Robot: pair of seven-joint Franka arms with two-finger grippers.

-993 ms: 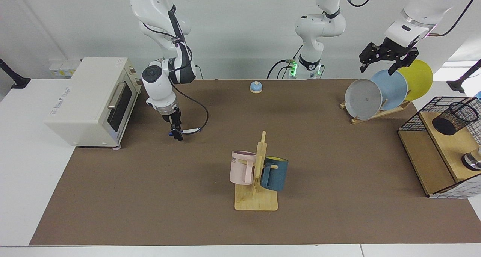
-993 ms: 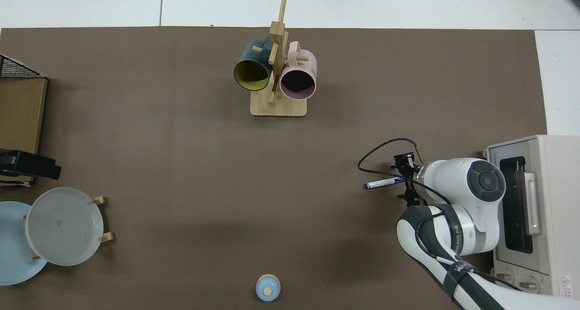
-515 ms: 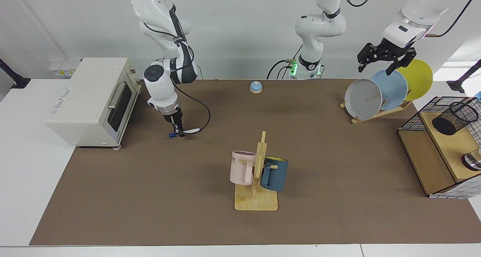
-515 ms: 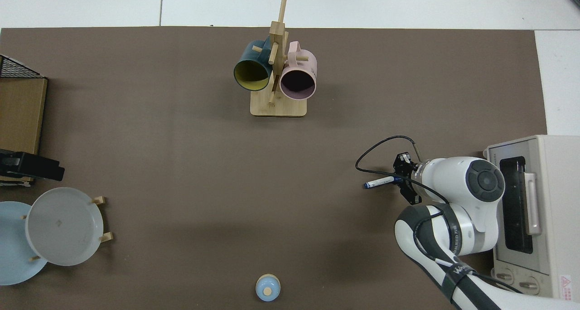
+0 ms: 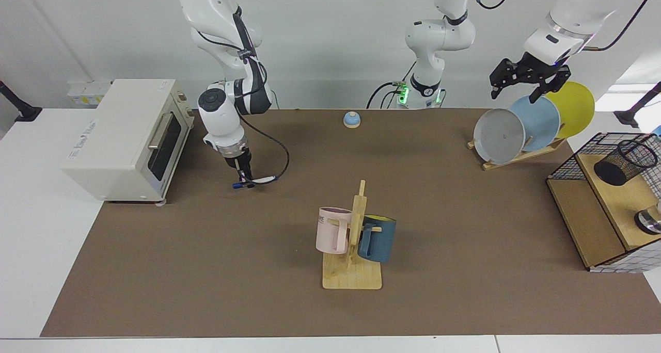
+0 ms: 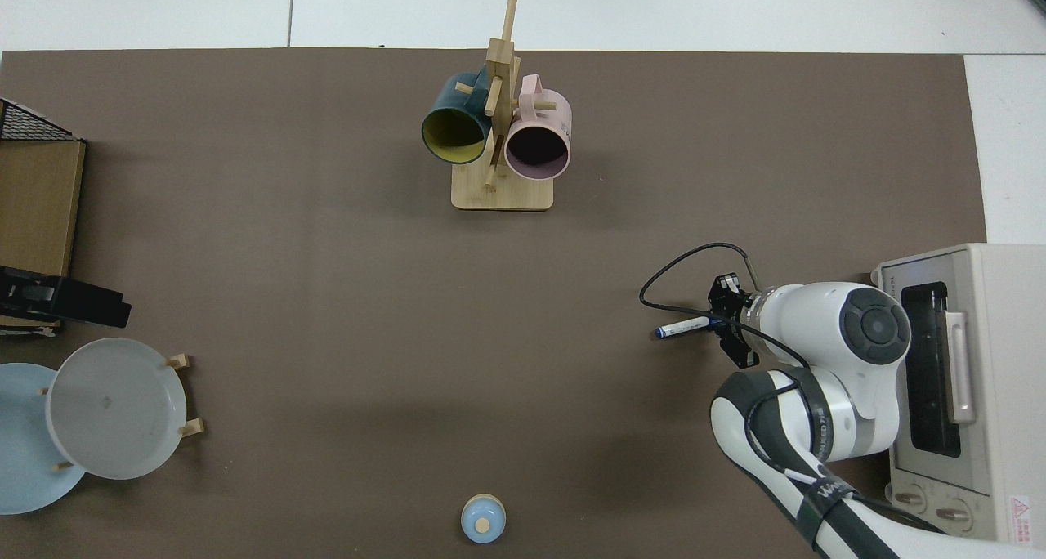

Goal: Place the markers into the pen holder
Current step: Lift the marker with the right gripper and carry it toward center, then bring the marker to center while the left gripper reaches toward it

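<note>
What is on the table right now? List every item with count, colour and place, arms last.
marker: 1, white with blue ends, in the right gripper near the oven
pen holder: 1, black mesh, on the wooden shelf
wire basket frame: 1, black, around the shelf
toaster oven: 1, cream, mat's edge
mug rack: 1, wooden, holding a pink mug and a teal mug
plates: 3, grey, blue, yellow, in a wooden rack
bell: 1, blue, far edge
right gripper: shut on marker
left gripper: open, waiting above plates

Pen holder (image 5: 625, 162) near facing edge; left pincer (image 6: 61, 306) mostly outside top view, seemingly.
</note>
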